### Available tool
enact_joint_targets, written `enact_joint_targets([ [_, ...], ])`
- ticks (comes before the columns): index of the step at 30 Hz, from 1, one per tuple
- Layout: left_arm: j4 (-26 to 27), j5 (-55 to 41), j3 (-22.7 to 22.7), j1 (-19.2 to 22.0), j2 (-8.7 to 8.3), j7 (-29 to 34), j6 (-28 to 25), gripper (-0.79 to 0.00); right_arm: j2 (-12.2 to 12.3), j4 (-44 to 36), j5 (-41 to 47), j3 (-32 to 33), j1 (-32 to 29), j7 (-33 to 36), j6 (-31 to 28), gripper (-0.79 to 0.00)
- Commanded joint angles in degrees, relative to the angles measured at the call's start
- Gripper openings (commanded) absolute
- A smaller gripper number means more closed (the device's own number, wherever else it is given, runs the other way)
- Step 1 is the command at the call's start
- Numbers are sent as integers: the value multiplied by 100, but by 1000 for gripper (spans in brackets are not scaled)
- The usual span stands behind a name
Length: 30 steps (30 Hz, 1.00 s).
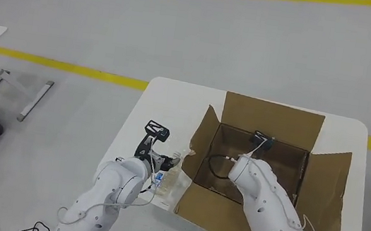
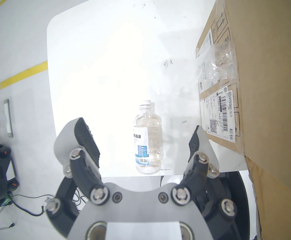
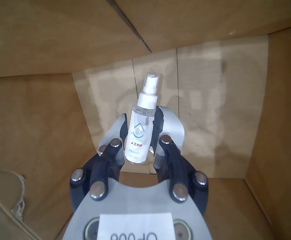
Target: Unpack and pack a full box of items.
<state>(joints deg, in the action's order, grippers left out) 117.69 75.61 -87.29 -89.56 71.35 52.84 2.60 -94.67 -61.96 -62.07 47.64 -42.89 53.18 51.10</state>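
Cardboard box [image 1: 267,120] sits open, flaps out, on the right part of the white table [image 1: 172,106]. Right gripper [image 3: 139,128] is down inside it, jaws opening round the body of a small spray bottle [image 3: 142,113], nozzle end past the fingertips. Left gripper [image 2: 141,134] hangs over the table's near edge, left of the box, jaws spread wide. Under it, a clear bottle [image 2: 147,136] w/ blue-white label, a 2nd just behind. Crumpled clear plastic [image 2: 214,60] lies against the box's left wall.
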Motion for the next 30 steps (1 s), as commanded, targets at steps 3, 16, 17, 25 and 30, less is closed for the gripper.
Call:
enact_joint_targets([
  [3,0,0,0,0,0,0,0,0,-83,238,116,-36,90,-18,18,-502],
  [16,0,0,0,0,0,0,0,0,-343,1116,680,-42,310,-339,-143,-502],
  [17,0,0,0,0,0,0,0,0,-363,1177,731,-35,329,-379,-163,-499],
  [25,0,0,0,0,0,0,0,0,-516,1641,1006,-56,482,-583,-293,-456],
  [30,0,0,0,0,0,0,0,0,-602,1912,1139,-59,589,-682,-361,-456],
])
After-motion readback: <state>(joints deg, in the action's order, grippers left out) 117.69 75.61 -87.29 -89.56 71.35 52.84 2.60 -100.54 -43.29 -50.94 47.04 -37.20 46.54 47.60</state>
